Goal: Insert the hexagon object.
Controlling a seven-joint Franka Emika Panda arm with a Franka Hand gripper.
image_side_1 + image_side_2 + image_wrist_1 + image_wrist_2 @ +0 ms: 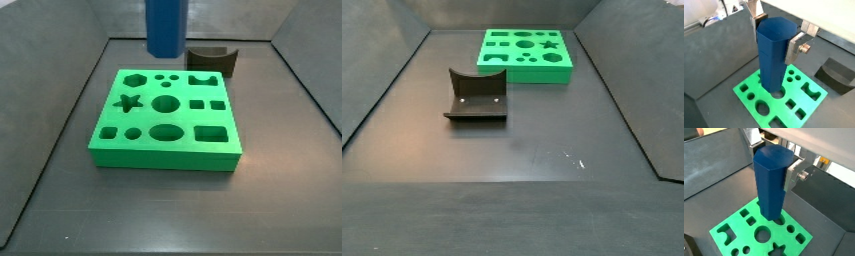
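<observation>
Blue and faceted, the hexagon object (774,55) filled a wrist view, held upright between the gripper's (777,35) silver fingers (794,46), which were clamped on its sides; its lower end hung over the green block (784,97), at a hole. Both wrist views showed this, over a dark grey counter (711,173). In a side view the bar (163,27) hung above the block's (167,120) rear edge, a dark block (210,62) behind. In a side view the notched block (476,97) lay apart from the green block (527,53), dark walls around.

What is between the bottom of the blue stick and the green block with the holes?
Nothing. In a side view the hexagon object, held by the gripper, hangs above the green block with only bare air below it.
</observation>
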